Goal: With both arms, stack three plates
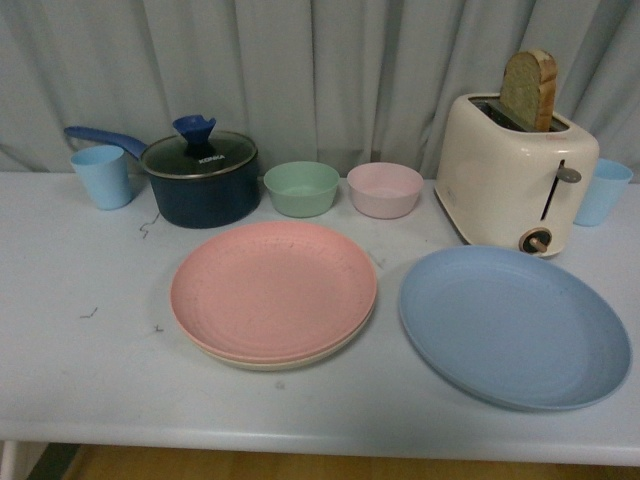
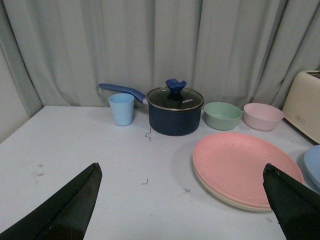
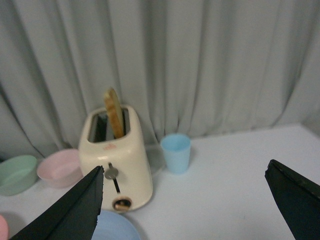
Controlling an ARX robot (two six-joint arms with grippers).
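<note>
The pink plate (image 1: 272, 287) lies on top of the cream plate (image 1: 290, 361) at the table's middle; only the cream rim shows. The blue plate (image 1: 514, 325) lies alone to their right, in front of the toaster. Neither arm shows in the front view. My left gripper (image 2: 182, 172) is open and empty above the table, left of the pink plate (image 2: 240, 166) on the cream plate (image 2: 235, 201). My right gripper (image 3: 185, 175) is open and empty, held high, with the blue plate's edge (image 3: 116, 227) below its near finger.
A cream toaster (image 1: 515, 170) with a bread slice (image 1: 528, 88) stands at the back right, a light blue cup (image 1: 603, 190) beside it. A dark blue lidded pot (image 1: 198, 175), another light blue cup (image 1: 101, 175), a green bowl (image 1: 301, 187) and a pink bowl (image 1: 385, 188) line the back. Grey curtain behind.
</note>
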